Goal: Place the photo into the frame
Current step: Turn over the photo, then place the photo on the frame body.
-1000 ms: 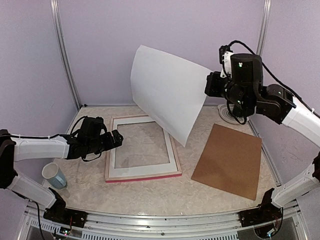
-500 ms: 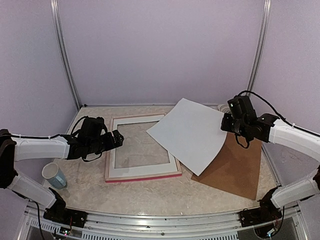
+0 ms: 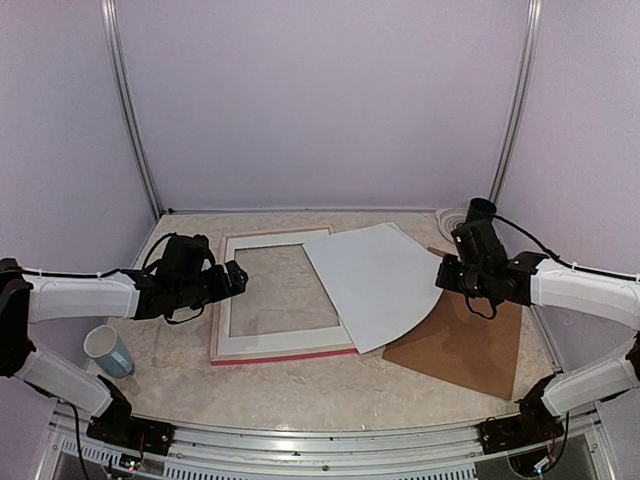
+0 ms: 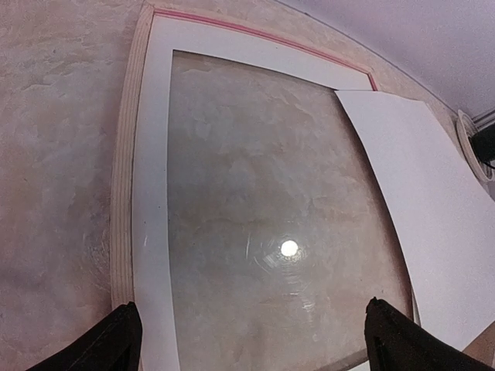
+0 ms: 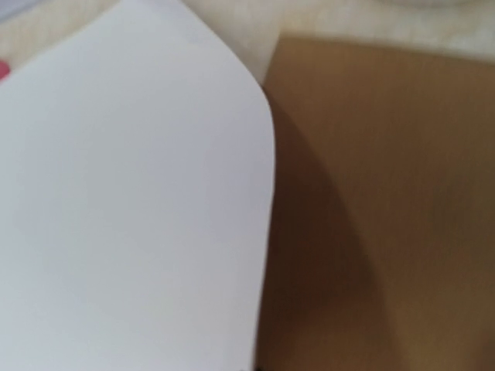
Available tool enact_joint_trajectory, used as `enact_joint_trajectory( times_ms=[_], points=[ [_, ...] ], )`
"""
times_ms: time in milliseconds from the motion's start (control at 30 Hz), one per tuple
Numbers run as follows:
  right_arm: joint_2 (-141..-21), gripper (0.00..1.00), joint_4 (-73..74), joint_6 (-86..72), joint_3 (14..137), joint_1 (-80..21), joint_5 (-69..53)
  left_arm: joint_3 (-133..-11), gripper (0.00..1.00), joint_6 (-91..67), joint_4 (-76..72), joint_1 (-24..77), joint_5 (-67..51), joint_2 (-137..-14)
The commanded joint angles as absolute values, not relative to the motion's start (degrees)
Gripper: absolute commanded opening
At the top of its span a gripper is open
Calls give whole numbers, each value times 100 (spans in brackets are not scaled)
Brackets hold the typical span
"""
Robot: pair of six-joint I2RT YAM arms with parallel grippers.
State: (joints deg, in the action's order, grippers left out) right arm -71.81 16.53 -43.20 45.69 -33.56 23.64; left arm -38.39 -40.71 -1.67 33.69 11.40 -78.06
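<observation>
Table [image 3: 300,390] with a pale marbled top, a robot arm reaching in from each side. The frame [image 3: 290,353] lies flat left of centre, pale back up, with a white mat [image 4: 151,193] inside it. The photo [image 3: 385,280], blank white side up, overlaps the frame's right rail and a brown backing board [image 3: 470,340]. A cup [image 3: 105,350] stands at the near left. The left fingers [image 4: 116,344] hover spread wide over the frame. The right fingers [image 3: 447,273] meet the photo's right corner; whether they grip it cannot be told.

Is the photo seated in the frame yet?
No. The photo lies white side up over the right edge of the frame and the backing board.
</observation>
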Motion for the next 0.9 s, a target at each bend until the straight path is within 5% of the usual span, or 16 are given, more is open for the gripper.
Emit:
enact_joint_trajectory(
  times_ms=[0, 700, 867],
  points=[
    [-6781, 1, 1327, -4716, 4191, -3333, 1907, -3778, 99, -4087, -244, 3419, 1123, -7859],
    [-7136, 6, 778, -5831, 3633, -4057, 1890, -3795, 99, -4152, -404, 3507, 1090, -8163],
    [-7378, 15, 626, -6017, 3668, -4054, 1762, -3788, 99, -4148, -404, 3516, 1078, -8169]
  ],
)
